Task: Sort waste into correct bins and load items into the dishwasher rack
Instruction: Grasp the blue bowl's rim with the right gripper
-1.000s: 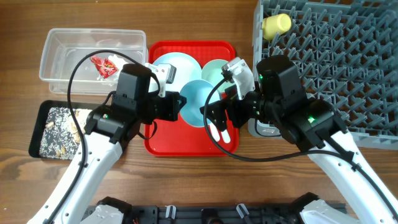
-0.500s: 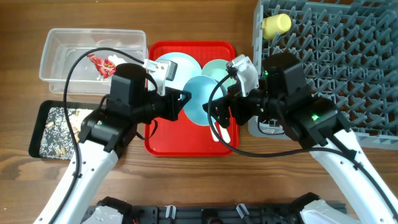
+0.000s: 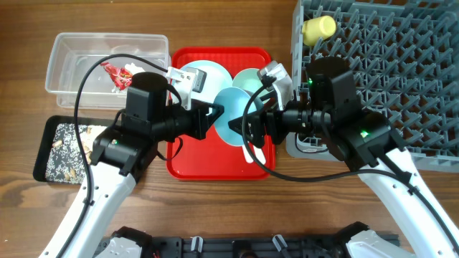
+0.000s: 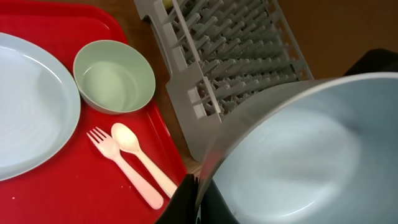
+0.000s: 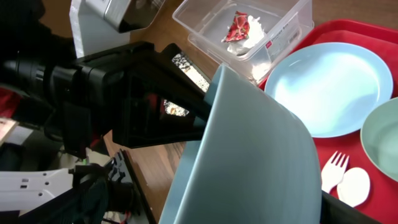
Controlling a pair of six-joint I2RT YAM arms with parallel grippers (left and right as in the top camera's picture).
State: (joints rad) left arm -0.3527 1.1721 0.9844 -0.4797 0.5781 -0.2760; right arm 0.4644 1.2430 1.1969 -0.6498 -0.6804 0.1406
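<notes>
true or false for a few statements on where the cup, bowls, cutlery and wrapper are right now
1. The yellow cup is in the rack. True.
2. The left fingers grip a bowl by its rim. True.
3. The fork and spoon stand in the rack. False: they lie side by side on the red tray.
4. The wrapper is in the black tray. False: it lies in the clear tub.
5. A second bowl sits on the red tray beside the plate. True.
</notes>
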